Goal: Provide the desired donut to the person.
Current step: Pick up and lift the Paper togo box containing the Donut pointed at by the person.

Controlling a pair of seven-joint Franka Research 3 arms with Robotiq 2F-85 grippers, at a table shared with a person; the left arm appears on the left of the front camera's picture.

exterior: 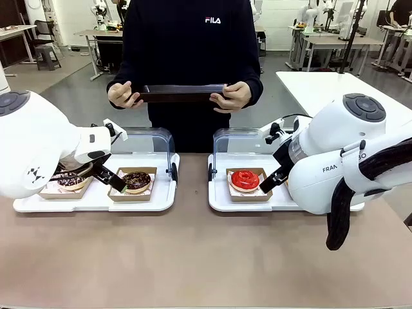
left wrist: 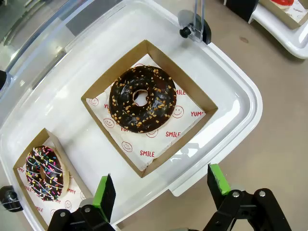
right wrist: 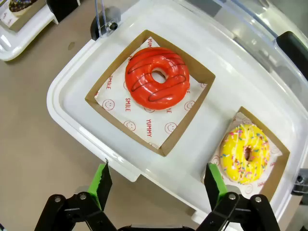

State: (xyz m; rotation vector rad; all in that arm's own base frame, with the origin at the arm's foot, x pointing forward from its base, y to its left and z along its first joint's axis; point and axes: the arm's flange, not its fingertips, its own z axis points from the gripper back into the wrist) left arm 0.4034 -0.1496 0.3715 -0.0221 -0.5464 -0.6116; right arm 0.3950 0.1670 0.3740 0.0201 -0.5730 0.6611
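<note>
Over the brown tabletop (exterior: 193, 257), the left gripper (left wrist: 161, 185) hung wide open and empty, a chocolate-glazed nut-sprinkled ring donut (left wrist: 141, 98) just ahead of it. The right gripper (right wrist: 158, 179) gaped equally empty before a red-iced ring donut (right wrist: 157, 78); the person in a dark sweatshirt (exterior: 187, 58) stood beyond both.

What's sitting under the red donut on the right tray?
White paper printed SMILE and YUMMY with smiley faces, lining an open brown cardboard box. The red donut covers the paper's middle, so whatever is printed there cannot be seen.
</note>
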